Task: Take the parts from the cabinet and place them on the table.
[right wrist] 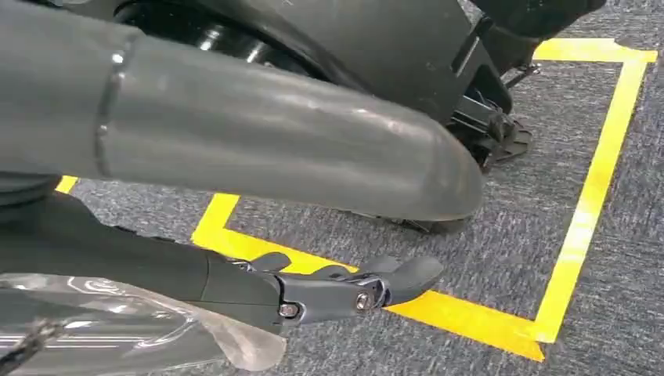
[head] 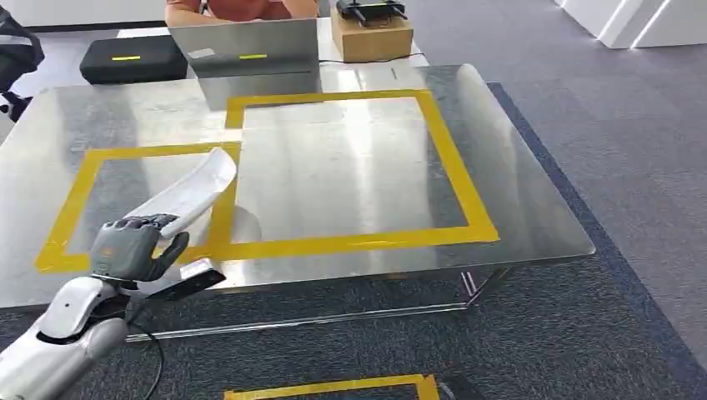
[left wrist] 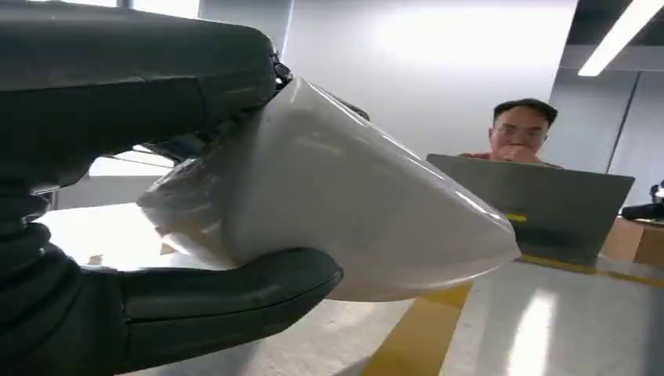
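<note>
A long white curved part (head: 188,193), wrapped in clear film, hangs above the left yellow-taped rectangle (head: 83,179) on the steel table (head: 350,167). My left hand (head: 133,246) grips its near end at the table's front left edge, and its far end points away toward the table's middle. In the left wrist view the part (left wrist: 352,211) sits between the thumb and the dark fingers (left wrist: 219,301). My right hand (right wrist: 337,290) hangs over the carpet with its fingers out straight and nothing between them and the thumb. A bit of clear plastic (right wrist: 117,329) shows beside the fingers.
A person (head: 242,8) sits behind a grey laptop (head: 246,50) at the table's far edge. A black case (head: 133,58) lies left of it and a cardboard box (head: 371,35) right. A larger taped rectangle (head: 450,167) marks the table's middle. Yellow tape (right wrist: 587,204) marks the carpet.
</note>
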`<state>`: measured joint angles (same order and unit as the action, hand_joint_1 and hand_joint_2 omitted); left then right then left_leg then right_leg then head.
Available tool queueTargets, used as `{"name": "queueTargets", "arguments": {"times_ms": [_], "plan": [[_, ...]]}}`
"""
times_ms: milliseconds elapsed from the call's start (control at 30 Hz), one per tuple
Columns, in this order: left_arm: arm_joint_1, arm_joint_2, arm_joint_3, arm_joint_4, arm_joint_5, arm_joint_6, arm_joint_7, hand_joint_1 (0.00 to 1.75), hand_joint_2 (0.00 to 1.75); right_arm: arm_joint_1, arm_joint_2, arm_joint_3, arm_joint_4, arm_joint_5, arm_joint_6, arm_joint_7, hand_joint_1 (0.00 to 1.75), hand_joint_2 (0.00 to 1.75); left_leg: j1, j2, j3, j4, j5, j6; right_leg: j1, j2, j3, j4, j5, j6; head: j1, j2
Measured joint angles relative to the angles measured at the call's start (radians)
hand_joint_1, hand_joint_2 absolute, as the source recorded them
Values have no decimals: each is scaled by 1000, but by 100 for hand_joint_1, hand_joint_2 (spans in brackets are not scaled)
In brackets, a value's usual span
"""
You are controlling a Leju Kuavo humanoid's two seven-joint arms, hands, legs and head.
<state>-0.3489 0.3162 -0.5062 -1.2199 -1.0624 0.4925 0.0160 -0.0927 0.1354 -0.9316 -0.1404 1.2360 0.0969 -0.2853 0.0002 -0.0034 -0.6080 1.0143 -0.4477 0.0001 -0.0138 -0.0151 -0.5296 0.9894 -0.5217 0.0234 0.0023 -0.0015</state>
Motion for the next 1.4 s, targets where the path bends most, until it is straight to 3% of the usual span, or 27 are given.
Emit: {"name": "queueTargets", "arguments": {"times_ms": [233, 533, 867, 1167, 1200, 1400], "plan": [[-53, 2, 8, 129, -79, -21, 92, 175, 175, -8, 0, 0, 0, 3, 11, 9, 0, 0, 3, 0, 0, 0, 1, 0, 3, 0, 0, 1, 0, 0, 0, 0], [-139, 0, 28, 271, -108, -16, 106, 175, 175, -16, 0, 1, 0, 22, 16, 21, 0, 0, 3, 0, 0, 0, 1, 0, 3, 0, 0, 1, 0, 0, 0, 0], [-309, -66, 23, 492, -88, 45, -6, 175, 175, -39, 4, 16, 0, 38, 28, 33, 0, 0, 3, 0, 0, 0, 2, 1, 3, 0, 0, 1, 2, 2, 0, 0], [-332, -113, 5, 533, -87, 67, -29, 175, 175, -45, 6, 21, 0, 41, 29, 34, 0, 0, 3, 0, 0, 0, 2, 1, 2, 0, 0, 1, 2, 2, 0, 0], [-333, -115, 2, 536, -87, 67, -29, 0, 175, -45, 6, 21, -1, 41, 29, 34, 0, 0, 3, 0, 0, 0, 2, 1, 2, 0, 0, 1, 2, 2, 0, 0], [-340, -130, -4, 554, -87, 34, -26, 0, 175, -46, 6, 22, -1, 41, 33, 37, 0, 0, 3, 0, 0, 0, 2, 1, 2, 0, 0, 1, 2, 2, 0, 0]]}}
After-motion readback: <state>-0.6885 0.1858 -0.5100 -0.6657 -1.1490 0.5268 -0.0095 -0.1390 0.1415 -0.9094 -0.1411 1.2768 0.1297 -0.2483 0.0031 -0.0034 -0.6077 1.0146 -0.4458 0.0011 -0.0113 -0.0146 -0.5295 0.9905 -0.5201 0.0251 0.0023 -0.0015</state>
